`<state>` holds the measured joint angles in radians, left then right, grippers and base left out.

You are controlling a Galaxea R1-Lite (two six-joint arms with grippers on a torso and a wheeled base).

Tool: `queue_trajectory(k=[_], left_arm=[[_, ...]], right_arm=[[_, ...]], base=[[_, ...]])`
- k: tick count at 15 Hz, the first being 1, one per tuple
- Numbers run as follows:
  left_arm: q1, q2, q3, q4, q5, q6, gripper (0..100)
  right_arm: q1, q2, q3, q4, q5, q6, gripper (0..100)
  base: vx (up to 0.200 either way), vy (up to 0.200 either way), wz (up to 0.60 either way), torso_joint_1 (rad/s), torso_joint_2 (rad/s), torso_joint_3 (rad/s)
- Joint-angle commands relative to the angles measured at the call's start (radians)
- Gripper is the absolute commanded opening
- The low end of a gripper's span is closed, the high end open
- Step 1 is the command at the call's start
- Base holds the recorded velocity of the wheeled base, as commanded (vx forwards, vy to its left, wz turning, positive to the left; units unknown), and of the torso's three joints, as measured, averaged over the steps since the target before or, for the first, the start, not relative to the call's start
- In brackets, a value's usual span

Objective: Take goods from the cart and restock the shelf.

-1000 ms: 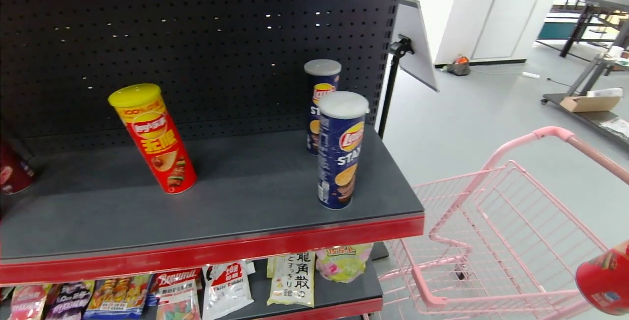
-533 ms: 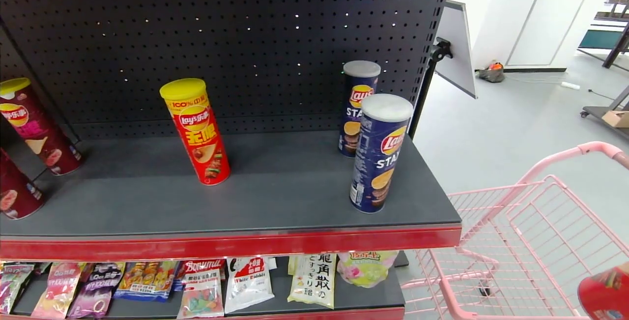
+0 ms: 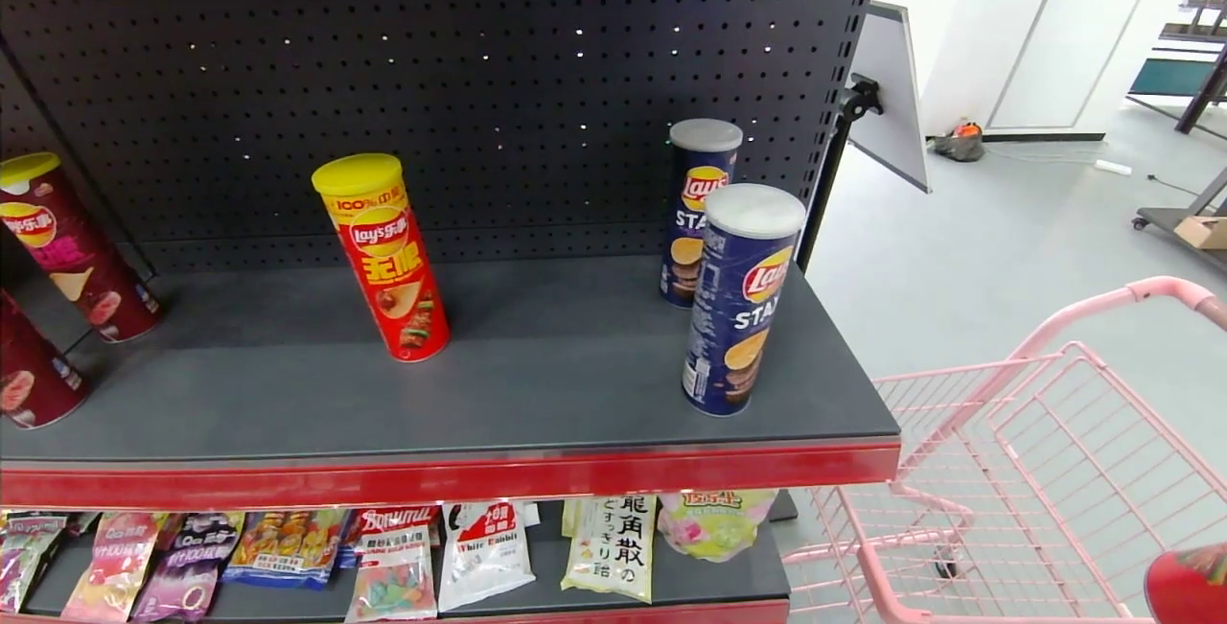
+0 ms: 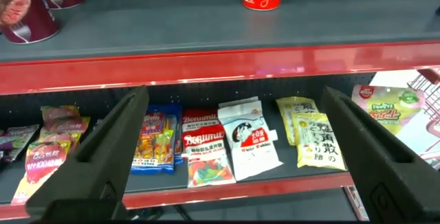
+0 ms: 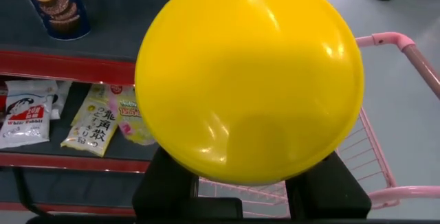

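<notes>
Down has gone the red chip canister (image 3: 1189, 588): half a second ago more of it stood above the head view's lower right corner, and now just a sliver remains. The shelf (image 3: 537, 384) and the pink cart (image 3: 1165, 290) sit where they were. Before that the whole head picture slid sideways, which I put down to the camera turning, not the goods.

My right gripper (image 5: 251, 196) is clamped on that canister, a finger on either side just under its yellow lid (image 5: 249, 80). The lid faces the wrist camera, so the long axis runs straight away from the wrist; whether it hangs plumb I can't say from this angle. It is held over the cart.

From this gripper the shelf deck lies forward, higher and toward my left. Two blue chip canisters (image 3: 743, 298) stand nearest, and the matching shelved red canister (image 3: 383, 255) is farther left. I judge the lift must clear the red front lip.

My left gripper (image 4: 234, 159) hangs spread wide and empty, level with the snack bags (image 4: 234, 145) beneath that deck.
</notes>
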<state>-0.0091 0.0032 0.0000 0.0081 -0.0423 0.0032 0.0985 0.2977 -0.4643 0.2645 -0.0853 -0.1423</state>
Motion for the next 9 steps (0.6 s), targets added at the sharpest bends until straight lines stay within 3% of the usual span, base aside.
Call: queue_trajectory(k=[1,9], left_arm=[[0.000,0.001,0.000,0.001,-0.001,0.000,100],[0.000,0.001,0.000,0.000,-0.001,0.001,100]], right_arm=[[0.000,-0.015,0.006,-0.001,0.001,0.000,0],[0.000,-0.018,0.015,-0.002,-0.005,0.001,0]], base=[[0.000,0.200,0.00,-0.002,0.00,0.012],[0.000,0.200,0.00,0.004,0.00,0.002]])
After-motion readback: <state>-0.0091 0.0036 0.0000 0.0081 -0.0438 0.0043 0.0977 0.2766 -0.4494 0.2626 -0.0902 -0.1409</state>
